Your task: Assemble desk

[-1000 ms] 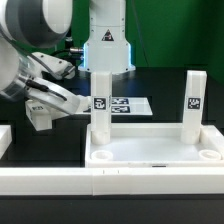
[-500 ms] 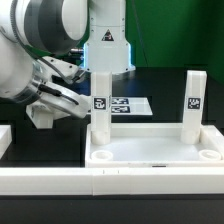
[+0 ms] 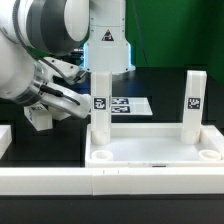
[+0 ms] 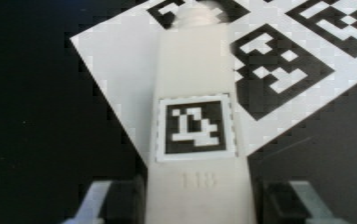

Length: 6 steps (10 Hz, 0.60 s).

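The desk's white tray-like tabletop (image 3: 150, 160) lies at the front with two square white legs standing in its far corners. The leg on the exterior view's left (image 3: 100, 100) carries a black-and-white tag; the other leg (image 3: 193, 100) stands at the right. My gripper (image 3: 86, 108) reaches down at the left to a loose leg lying behind the tabletop. In the wrist view that leg (image 4: 200, 110) runs between my gripper (image 4: 200, 200), and the light grey pads of the fingers (image 4: 113, 200) stand a little apart from its two sides.
The marker board (image 3: 130, 105) lies flat behind the legs, also seen behind the leg as the marker board (image 4: 299, 60). A long white border rail (image 3: 50, 182) runs along the front. A small white piece (image 3: 38, 117) sits under the arm at the left.
The arm has shifted slightly toward the left leg. The fingers have drawn in from wide open toward the loose leg's sides. Tabletop and legs have not moved.
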### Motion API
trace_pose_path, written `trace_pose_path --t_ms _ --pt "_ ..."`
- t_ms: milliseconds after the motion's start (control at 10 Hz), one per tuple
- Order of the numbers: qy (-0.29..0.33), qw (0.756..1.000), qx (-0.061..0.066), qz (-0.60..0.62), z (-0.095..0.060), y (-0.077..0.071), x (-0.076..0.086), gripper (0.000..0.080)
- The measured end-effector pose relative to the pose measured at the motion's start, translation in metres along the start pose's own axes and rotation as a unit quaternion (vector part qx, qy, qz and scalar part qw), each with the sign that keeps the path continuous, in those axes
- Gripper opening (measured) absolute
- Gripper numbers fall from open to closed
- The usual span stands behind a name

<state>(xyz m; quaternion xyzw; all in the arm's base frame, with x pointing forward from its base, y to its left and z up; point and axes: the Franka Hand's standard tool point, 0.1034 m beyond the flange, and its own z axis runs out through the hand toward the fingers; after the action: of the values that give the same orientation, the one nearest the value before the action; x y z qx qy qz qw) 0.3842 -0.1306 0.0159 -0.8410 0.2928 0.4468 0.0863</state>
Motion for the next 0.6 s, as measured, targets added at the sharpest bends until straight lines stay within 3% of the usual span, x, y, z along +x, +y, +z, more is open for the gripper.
trace_pose_path --t_ms 200,400,600 --pt "0.001 1.0 0.0 -0.004 -0.003 -0.001 0.0 0.0288" --pt "0.0 1.0 0.004 -0.016 -0.018 -0.005 -0.009 0.0288" --pt "-0.007 0.999 0.014 -0.035 -0.055 -0.011 -0.034 0.0288"
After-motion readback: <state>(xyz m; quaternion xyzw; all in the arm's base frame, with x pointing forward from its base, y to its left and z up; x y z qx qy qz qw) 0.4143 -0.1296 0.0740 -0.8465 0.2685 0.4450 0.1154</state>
